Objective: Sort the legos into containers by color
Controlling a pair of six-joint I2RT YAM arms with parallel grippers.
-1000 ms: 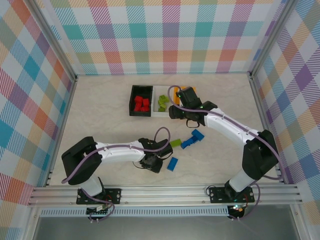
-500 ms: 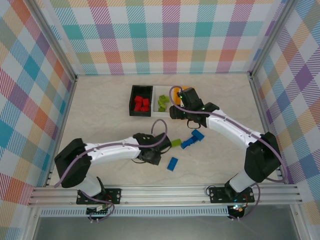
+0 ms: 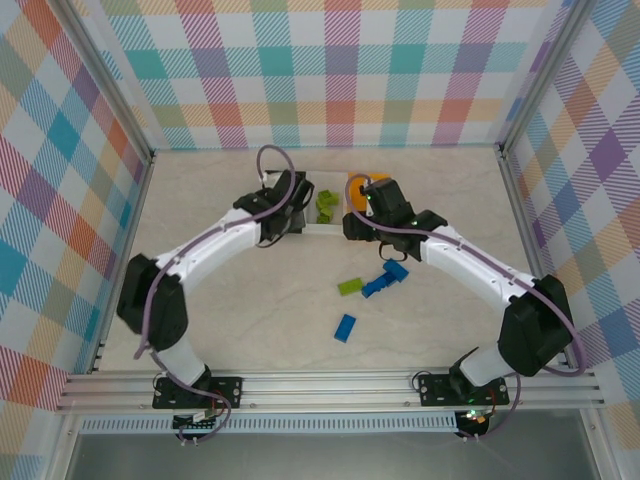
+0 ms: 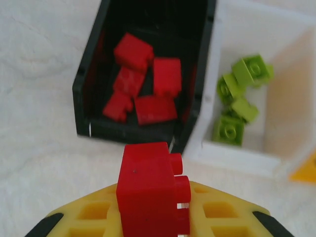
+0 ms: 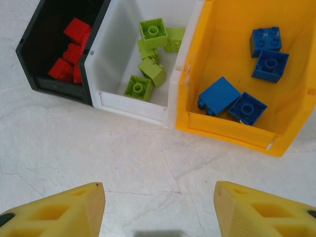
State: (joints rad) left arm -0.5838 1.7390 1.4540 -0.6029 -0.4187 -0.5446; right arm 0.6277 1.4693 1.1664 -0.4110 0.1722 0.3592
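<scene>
Smooth plastic red brick [image 4: 149,190]; matt, marbled table [image 5: 148,163].

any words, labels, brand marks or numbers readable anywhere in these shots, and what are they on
No text can be read.
The black bin, white bin and orange bin: no label or print shows.
Studs of the green bricks and blue bricks: too blurred to make out any lettering.
The red brick close to the left wrist camera: its faces look plain.
</scene>
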